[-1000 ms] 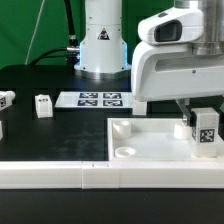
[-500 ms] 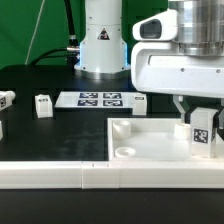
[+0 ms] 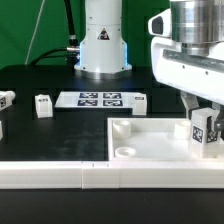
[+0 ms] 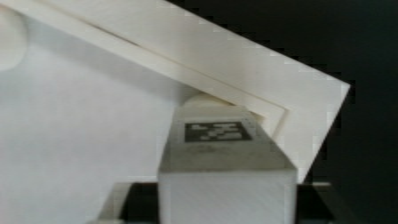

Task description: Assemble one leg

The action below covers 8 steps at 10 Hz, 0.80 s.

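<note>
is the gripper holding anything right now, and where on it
Yes, the gripper holds a leg by its upper end, over the tray's corner at the exterior view's right.

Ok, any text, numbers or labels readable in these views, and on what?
No words or numbers are readable.
The leg in the gripper: square marker tag pattern only.
The marker board: tag patterns, no text.
Loose leg: tag too small to read.

Black table, white tray, marker board, loose legs
</note>
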Tool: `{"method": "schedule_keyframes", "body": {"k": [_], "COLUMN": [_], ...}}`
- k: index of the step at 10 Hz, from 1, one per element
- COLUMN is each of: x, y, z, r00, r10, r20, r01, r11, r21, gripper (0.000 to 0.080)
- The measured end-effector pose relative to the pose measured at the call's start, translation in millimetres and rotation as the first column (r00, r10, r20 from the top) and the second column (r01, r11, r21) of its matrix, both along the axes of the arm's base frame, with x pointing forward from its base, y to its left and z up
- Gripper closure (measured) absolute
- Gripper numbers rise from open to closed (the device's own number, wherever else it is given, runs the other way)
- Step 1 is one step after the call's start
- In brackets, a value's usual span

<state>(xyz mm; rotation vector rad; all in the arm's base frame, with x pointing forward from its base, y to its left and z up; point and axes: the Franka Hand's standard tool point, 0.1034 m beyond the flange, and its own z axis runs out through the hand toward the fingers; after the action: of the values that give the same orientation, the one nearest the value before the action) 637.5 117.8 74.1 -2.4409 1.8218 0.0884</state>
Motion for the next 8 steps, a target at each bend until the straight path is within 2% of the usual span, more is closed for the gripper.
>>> {"method": "schedule_keyframes", "body": {"k": [1,4,7,8], "x": [0.1,1.0,0.8,0.8], "y": [0.3,-0.8,-0.1,-0.4], "z": [0.1,0.4,-0.2,-0.6], "r00": [0.995,0.966,0.962,0.975], "r10": [-0.104,-0.257,-0.271,-0.219], "r20": [-0.010,-0.031,-0.033,-0.027], "r01": [0.104,0.257,0.272,0.220], "r11": [0.995,0.966,0.962,0.976], "r21": [-0.001,0.011,0.010,0.011], "gripper": [0.0508,0.0508,0.0508,0.0397]}}
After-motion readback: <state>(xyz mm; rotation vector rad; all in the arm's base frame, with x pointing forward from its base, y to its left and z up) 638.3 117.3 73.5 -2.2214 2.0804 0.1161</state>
